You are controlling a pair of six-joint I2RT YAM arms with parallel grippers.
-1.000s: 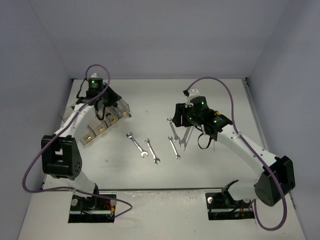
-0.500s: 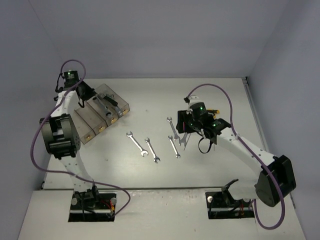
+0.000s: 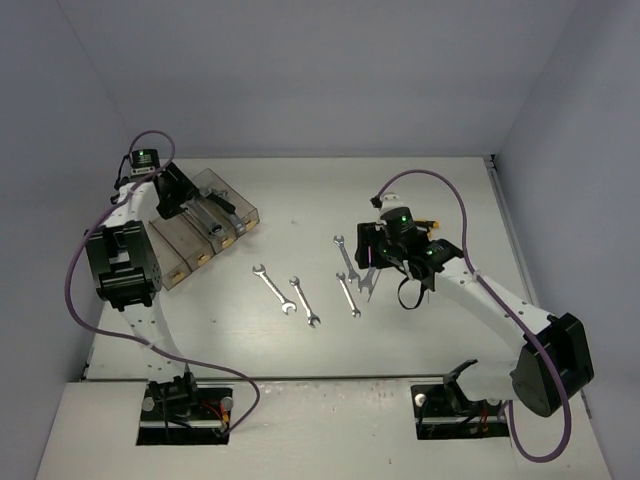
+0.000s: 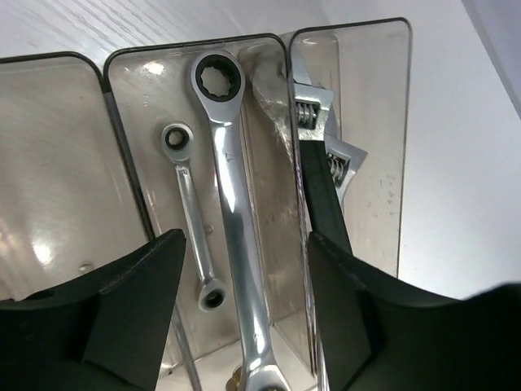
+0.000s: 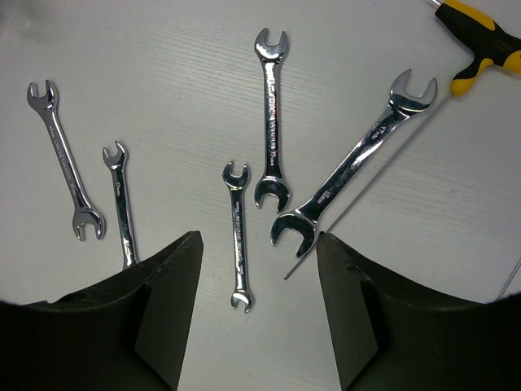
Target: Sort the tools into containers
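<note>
The left hand point(image 4: 244, 238) hangs released over the containers point(image 4: 358, 122) at the tabletop's point(image 3: 300, 200) far left, a long ratchet wrench point(image 4: 232, 187) lying in one bin directly beneath it; the right hand point(image 5: 259, 238), also released, hovers above five loose wrenches point(image 5: 270, 122)

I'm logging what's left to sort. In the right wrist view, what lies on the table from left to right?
Slim wrench → short wrench → small centre wrench → upright wrench → large tilted wrench → yellow-handled tool.
</note>
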